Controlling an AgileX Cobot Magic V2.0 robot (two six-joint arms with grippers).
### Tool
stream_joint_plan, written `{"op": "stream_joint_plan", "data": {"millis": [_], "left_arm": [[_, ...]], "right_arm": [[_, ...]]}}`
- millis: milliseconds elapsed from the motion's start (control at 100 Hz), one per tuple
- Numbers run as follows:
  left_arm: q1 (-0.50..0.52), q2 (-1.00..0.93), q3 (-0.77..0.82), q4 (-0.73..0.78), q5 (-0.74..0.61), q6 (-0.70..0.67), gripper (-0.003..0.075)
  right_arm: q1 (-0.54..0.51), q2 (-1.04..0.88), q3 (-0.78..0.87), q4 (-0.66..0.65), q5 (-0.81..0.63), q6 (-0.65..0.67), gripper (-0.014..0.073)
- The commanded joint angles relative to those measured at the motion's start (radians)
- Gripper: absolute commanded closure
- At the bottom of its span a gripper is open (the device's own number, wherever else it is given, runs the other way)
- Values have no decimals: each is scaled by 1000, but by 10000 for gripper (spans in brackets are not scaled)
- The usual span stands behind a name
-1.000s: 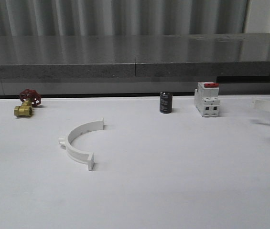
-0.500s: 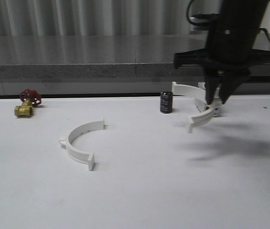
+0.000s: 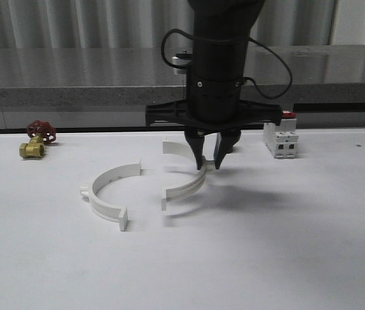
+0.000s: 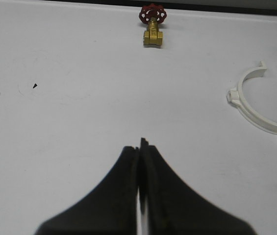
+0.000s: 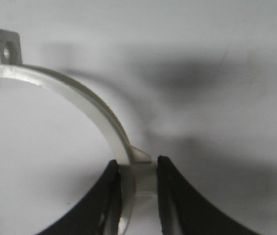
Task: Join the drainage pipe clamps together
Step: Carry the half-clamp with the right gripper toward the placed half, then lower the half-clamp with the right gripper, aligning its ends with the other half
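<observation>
white held clamp [image 3: 185, 171] now hangs just right of bench clamp [image 3: 108, 192], carried in from far right within last second; right gripper [image 3: 209, 163] jaws clenched on its middle. halves facing, near, not touching; mating comes next. left gripper [image 4: 140, 161] jaws pressed together, empty. breaker [image 3: 280, 134] partly hidden behind arm.

A white desk [image 3: 285, 258] runs back to a grey stone ledge [image 3: 79, 97] below pale corrugated wall panels [image 3: 72, 22].
</observation>
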Motion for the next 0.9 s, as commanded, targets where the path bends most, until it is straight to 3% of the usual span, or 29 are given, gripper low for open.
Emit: {"op": "stream_joint_plan", "data": {"millis": [0,890], "left_arm": [[3,4,-26,-2,-76,1,741],[3,4,-26,-2,-76,1,741]], "right_arm": [[15,-37,-55,-33,-7,19,445],[62,1,-79,-30,-36,109,445]]}}
